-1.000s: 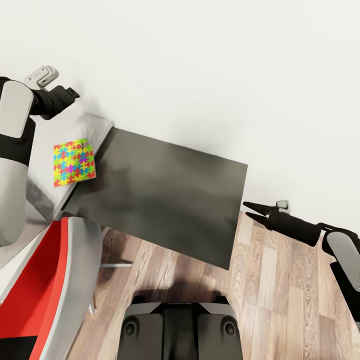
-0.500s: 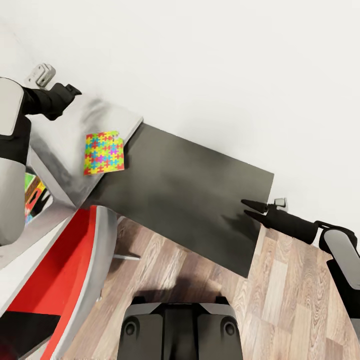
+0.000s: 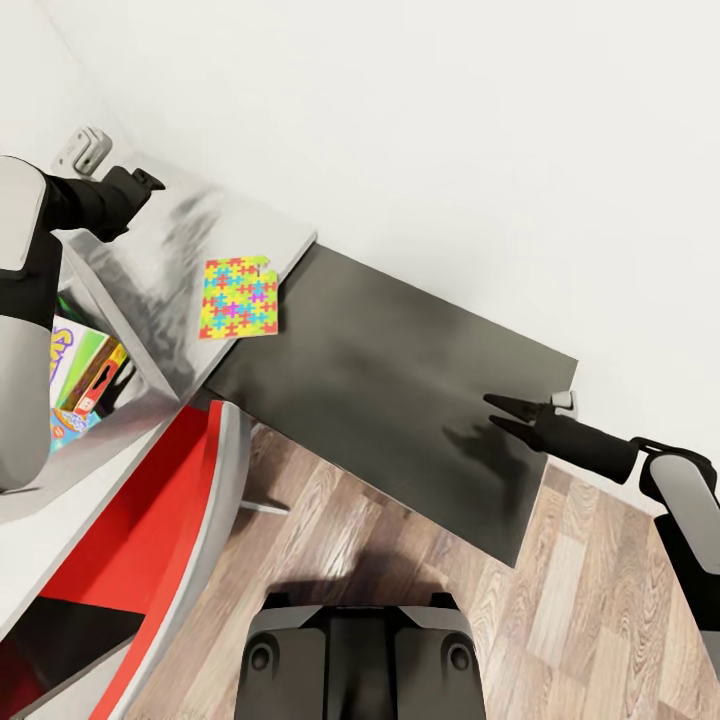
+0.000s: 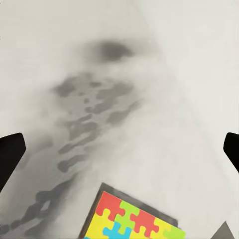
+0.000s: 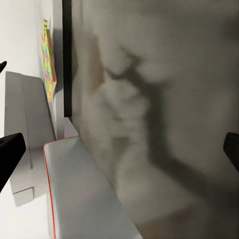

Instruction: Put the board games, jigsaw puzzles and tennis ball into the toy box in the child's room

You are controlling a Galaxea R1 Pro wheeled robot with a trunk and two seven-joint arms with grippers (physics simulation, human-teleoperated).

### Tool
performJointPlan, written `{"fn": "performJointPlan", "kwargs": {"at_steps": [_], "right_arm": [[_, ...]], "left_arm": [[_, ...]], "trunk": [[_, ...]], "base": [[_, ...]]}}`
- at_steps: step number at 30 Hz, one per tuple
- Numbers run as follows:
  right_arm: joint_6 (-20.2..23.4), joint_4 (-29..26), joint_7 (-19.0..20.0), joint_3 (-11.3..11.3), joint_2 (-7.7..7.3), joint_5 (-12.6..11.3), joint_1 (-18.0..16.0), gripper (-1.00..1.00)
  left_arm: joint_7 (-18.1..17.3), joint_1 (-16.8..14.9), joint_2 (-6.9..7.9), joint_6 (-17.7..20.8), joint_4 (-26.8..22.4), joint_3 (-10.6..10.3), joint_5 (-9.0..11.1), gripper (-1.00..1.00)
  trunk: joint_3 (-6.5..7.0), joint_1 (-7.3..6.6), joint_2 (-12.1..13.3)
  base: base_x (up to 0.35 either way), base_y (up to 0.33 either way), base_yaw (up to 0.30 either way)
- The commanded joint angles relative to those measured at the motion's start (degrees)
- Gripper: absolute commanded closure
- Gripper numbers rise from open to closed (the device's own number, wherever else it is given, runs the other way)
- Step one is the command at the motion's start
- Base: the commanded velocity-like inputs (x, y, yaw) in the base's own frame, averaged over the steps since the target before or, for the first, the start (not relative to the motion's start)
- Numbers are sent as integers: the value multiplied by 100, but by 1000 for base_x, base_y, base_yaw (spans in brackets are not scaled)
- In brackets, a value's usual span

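A puzzle box point(image 3: 238, 298) lies flat on the light grey table point(image 3: 160, 250), near the edge where it meets the dark cabinet top point(image 3: 400, 380). Game boxes point(image 3: 80, 380) sit in the toy box point(image 3: 130, 345) at the table's front. The left gripper point(image 3: 148, 182) hovers spread over the table; the right gripper point(image 3: 502, 415) hangs spread above the cabinet's far corner.

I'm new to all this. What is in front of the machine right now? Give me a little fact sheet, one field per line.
Setting: white wall, wood-plank floor
Furniture: light grey table joined to a dark grey cabinet section; red and grey chair
On table: one jigsaw puzzle lying flat near the table's edge
Toy box: holds printed game boxes
Left gripper: above the table, jaws apart, holding nothing
Right gripper: over the cabinet section, jaws apart, holding nothing
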Motion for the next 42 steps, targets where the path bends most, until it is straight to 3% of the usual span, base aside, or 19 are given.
{"fn": "performJointPlan", "kwargs": {"at_steps": [1, 16, 21, 34, 37, 42], "right_arm": [[21, 1, 51, -6, 0, 49, -7, -100], [21, 1, 51, -9, 3, 55, -20, -100], [21, 1, 51, -9, 2, 56, -19, -100], [21, 1, 51, -11, 2, 58, -18, -100], [21, 1, 51, -14, 4, 58, -18, -100], [21, 5, 51, -17, 4, 62, -16, -100]], "left_arm": [[58, -5, 7, -6, -6, -21, 60, -100], [58, -5, -88, -6, -55, -39, 175, -100], [60, -5, -113, -6, -170, -40, 331, -100], [52, -5, -124, 1, -456, -41, 492, -100], [44, -5, -125, 2, -699, -36, 806, -100], [32, -5, -110, -2, -1109, -23, 1959, -100]], "trunk": [[-7, 3, -9], [-7, 3, -9], [-7, 3, -9], [-7, 3, -9], [-7, 3, -9], [-7, 3, -9]], "base": [[0, 0, 26], [0, 0, 42], [0, 0, 211], [0, 0, 260], [0, 0, 136], [0, 0, 58]]}}
